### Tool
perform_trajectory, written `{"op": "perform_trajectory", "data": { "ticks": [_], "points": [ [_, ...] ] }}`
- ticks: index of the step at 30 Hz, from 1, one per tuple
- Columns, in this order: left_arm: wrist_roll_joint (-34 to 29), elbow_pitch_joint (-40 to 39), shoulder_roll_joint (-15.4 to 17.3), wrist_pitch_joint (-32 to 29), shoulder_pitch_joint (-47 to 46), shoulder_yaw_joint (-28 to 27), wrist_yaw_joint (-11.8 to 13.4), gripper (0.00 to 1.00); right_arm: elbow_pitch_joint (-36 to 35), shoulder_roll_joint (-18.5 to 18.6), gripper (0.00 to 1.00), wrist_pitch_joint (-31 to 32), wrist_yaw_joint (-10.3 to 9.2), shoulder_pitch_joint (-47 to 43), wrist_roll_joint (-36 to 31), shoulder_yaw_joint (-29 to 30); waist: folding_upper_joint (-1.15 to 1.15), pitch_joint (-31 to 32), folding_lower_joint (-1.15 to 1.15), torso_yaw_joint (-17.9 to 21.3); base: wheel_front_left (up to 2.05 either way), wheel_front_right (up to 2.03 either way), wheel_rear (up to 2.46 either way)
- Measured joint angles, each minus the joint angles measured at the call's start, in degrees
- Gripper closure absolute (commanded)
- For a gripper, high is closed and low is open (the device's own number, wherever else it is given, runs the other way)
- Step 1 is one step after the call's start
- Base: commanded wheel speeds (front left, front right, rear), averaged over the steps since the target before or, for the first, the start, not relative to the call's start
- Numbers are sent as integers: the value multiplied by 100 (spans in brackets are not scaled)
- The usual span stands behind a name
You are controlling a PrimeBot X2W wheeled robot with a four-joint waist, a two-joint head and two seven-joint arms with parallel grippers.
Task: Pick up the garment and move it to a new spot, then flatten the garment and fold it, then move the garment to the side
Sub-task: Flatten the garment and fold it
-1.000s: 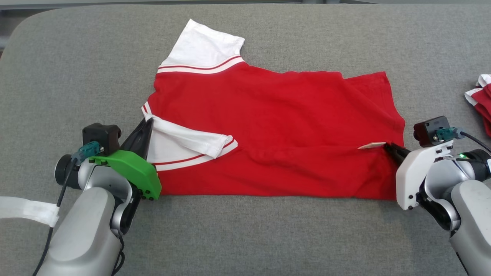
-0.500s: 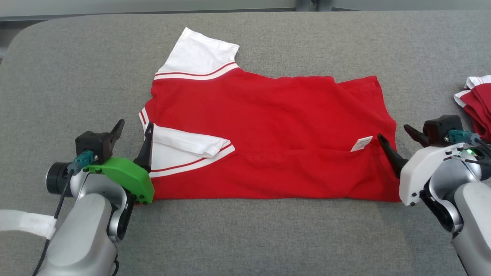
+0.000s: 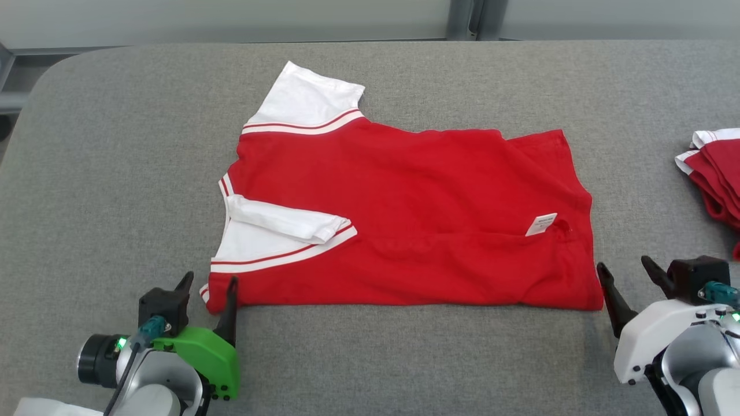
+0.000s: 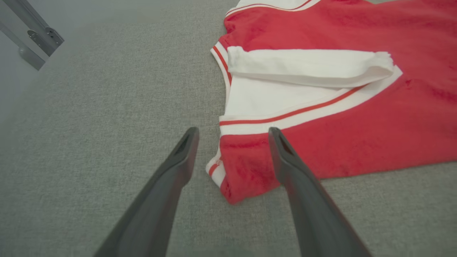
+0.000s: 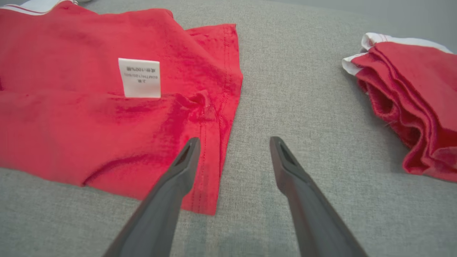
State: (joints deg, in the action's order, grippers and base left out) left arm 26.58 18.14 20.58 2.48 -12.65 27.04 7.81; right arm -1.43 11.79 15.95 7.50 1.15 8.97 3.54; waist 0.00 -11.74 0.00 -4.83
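- Left gripper (image 3: 210,281): jaws are standing wide and gripping nothing; it is hovering at the near-left corner of the garment, and whether a finger is touching the cloth cannot be told.
- Right gripper (image 3: 624,264): jaws are likewise standing wide and empty; it is hovering just beside the near-right hem corner, one finger over the hem in the wrist view, the other over bare table.
- Red T-shirt with white sleeves (image 3: 404,219): lying mid-table on the grey fabric tabletop (image 3: 115,173), collar end left, hem right.
- Near sleeve (image 3: 277,225): lying turned in over the red body.
- Care label (image 3: 541,224): showing near the right hem, which suggests the near edge is lying folded over.
- Far sleeve (image 3: 306,98): sticking out flat at the far left, not yet folded in.
- Folded red-and-white garments (image 3: 714,173): sitting well apart at the right edge.
- Step in hand, as judged: folding is under way, with a near lengthwise fold laid.
- Next move, as judged: taking fresh pinches on the near-left and near-right corners, both ends together, so the cloth is travelling evenly and not dragging the laid fold.
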Motion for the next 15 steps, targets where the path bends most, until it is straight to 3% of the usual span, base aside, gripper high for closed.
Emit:
{"op": "perform_trajectory", "data": {
  "ticks": [7,15],
  "points": [
    [-102,-208,91,-156,207,93,190,0,276,-379,0,-124,0,-157,-211,-35,0,6,0,41,0,0,0],
    [-110,-214,109,-375,231,223,216,0,541,-486,0,-14,0,-28,-272,-57,0,5,0,24,0,0,0]
  ]
}}
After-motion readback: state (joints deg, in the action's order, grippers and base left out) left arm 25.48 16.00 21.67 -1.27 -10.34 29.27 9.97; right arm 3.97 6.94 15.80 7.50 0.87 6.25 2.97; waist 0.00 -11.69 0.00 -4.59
